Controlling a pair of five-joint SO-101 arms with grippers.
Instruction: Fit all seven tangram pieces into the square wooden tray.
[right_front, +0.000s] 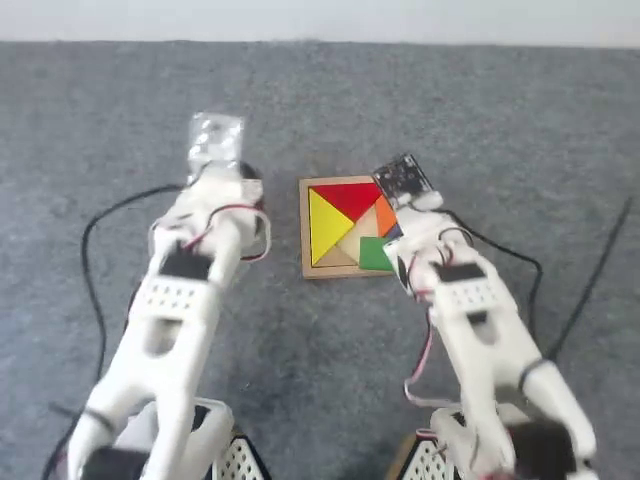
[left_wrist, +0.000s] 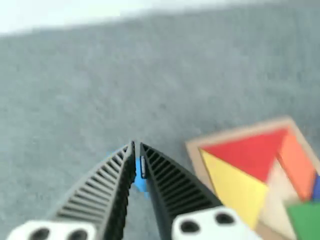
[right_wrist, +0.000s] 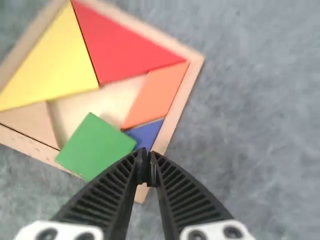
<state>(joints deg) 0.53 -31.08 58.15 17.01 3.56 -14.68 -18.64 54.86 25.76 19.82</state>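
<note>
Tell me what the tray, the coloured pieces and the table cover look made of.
Tray: pale unfinished wood, going by its tan tone and matte rim.
Red piece, yellow piece and green piece: probably painted wood, with flat even colour and crisp edges.
Blue piece on the table beyond the left gripper: likely the same.
Table cover: grey carpet or felt, judging by its fuzzy speckled nap.

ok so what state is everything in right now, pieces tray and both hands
wooden tray: partly filled, bare floor in the middle
red triangle: seated flat
yellow triangle: seated flat
orange piece: seated flat
blue piece: in the corner, partly hidden
green square: skewed over the tray's rim, not seated
left hand: closed, empty, a blue piece on the table beyond it
right hand: closed, empty, at the tray's rim
</note>
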